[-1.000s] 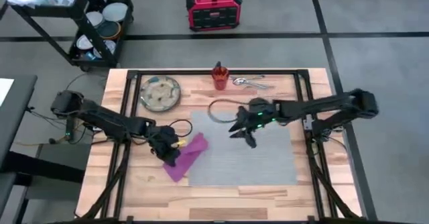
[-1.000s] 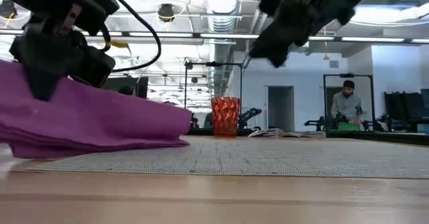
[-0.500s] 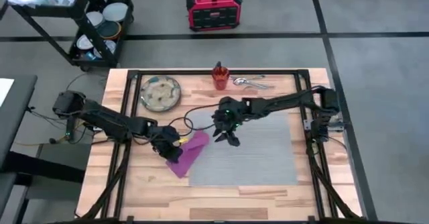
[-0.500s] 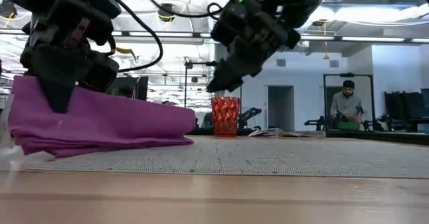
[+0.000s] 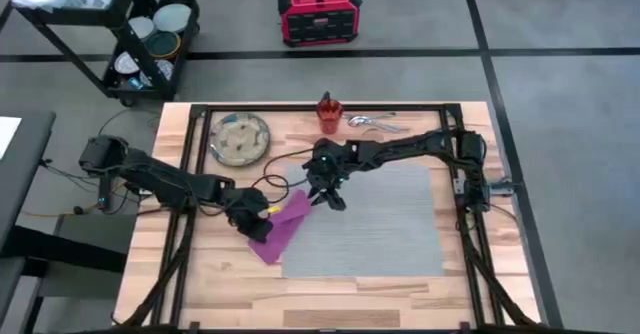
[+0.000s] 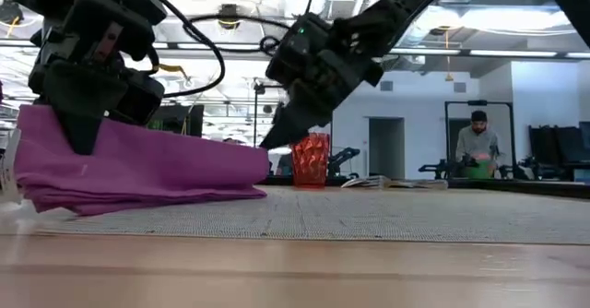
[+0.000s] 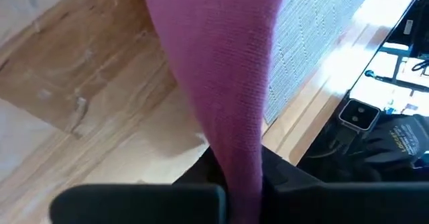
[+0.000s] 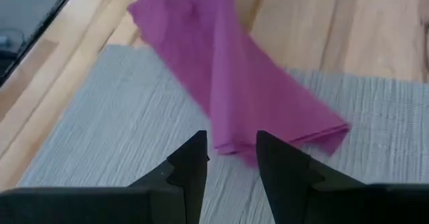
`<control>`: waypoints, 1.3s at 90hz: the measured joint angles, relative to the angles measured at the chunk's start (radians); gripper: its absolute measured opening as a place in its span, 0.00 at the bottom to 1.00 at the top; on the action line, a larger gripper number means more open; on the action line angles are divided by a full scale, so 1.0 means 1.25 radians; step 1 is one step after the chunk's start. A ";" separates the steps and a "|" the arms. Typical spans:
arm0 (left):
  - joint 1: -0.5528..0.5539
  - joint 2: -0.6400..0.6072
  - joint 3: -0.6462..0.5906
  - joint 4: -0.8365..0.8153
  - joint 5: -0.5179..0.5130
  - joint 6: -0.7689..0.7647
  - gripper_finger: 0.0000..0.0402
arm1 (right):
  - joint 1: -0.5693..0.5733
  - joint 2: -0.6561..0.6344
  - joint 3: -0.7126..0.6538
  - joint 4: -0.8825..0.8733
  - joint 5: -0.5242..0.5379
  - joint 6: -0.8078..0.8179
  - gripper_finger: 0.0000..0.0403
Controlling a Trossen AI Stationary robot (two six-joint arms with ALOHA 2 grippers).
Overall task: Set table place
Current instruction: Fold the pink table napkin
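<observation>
One napkin [image 5: 282,227], one mat [image 5: 370,224], one plate [image 5: 239,138], one cup [image 5: 328,113].

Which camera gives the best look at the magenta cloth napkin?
The high view: the whole magenta cloth napkin shows, overlapping the grey woven mat, pinched by the left tool. The low view shows its folded side, the right wrist view its free end, the left wrist view a close strip.

Two dark jointed arms trail looping black cables, one showing a small green light.
</observation>
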 joint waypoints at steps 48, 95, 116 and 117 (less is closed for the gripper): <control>0.000 0.000 0.000 0.001 0.001 0.008 0.00 | 0.022 0.028 0.007 0.032 -0.049 0.006 0.29; 0.000 0.000 0.000 0.005 0.002 0.012 0.00 | 0.024 0.048 0.006 0.037 0.050 0.008 0.15; 0.000 0.000 0.000 0.015 0.002 0.015 0.00 | 0.024 0.048 0.006 0.042 0.048 0.012 0.01; 0.000 0.000 0.000 0.017 0.002 0.015 0.00 | 0.024 0.048 0.006 0.042 0.048 0.012 0.01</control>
